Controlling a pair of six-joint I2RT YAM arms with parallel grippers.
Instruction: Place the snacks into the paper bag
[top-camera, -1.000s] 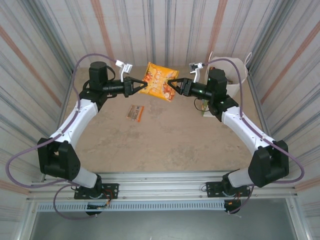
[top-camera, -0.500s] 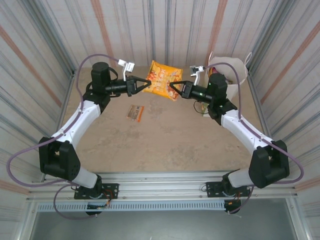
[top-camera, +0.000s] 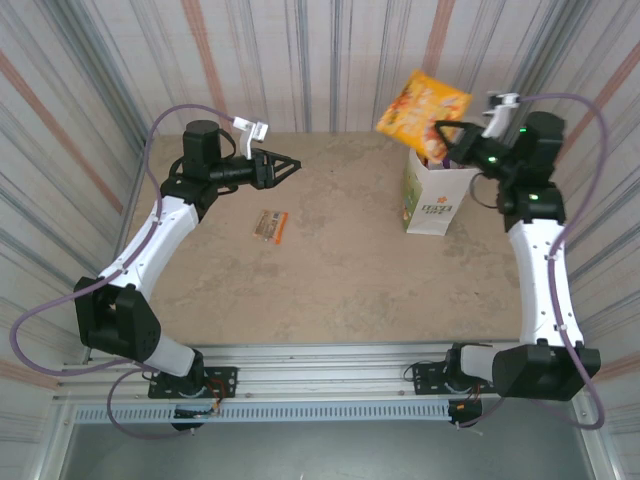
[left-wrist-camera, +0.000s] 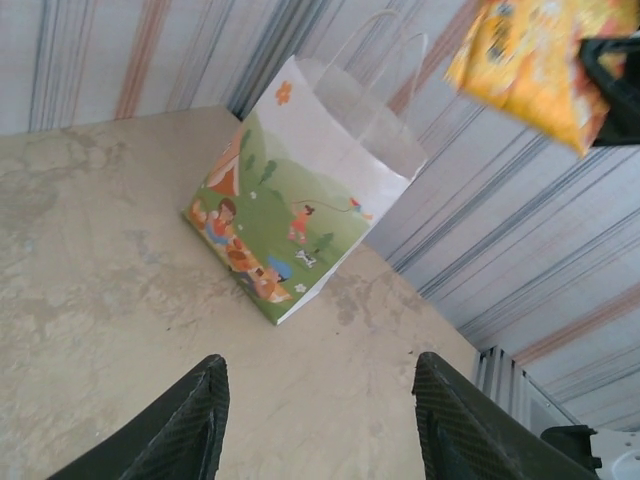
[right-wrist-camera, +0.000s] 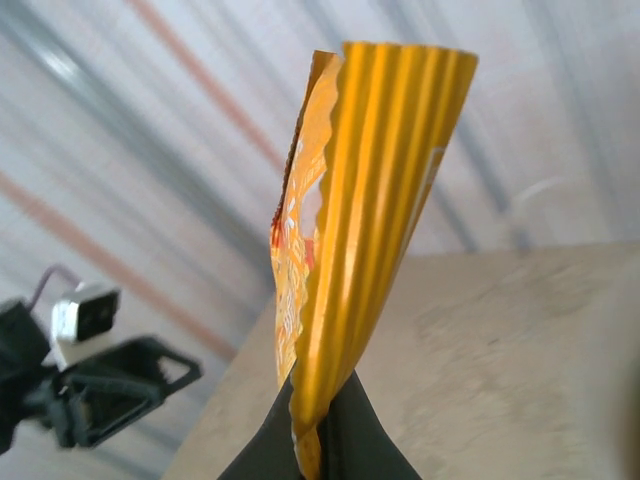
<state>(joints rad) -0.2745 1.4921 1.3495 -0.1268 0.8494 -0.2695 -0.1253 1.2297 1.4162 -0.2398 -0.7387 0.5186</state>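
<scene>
**Packet held above the bag mouth**

The paper bag (top-camera: 432, 205) stands by the right wall of the table (top-camera: 330, 290), with bare floor to its left. The right gripper (top-camera: 439, 134) is clamped on the yellow-orange packet (top-camera: 422, 104) over the bag's mouth. The left gripper (top-camera: 290, 163) is spread and empty, near the brown-orange bar (top-camera: 270, 226).

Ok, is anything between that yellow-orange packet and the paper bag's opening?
Nothing visible does. The right end effector holds the yellow-orange packet above the open top of the paper bag. The left end effector is open and well off to the side.
</scene>
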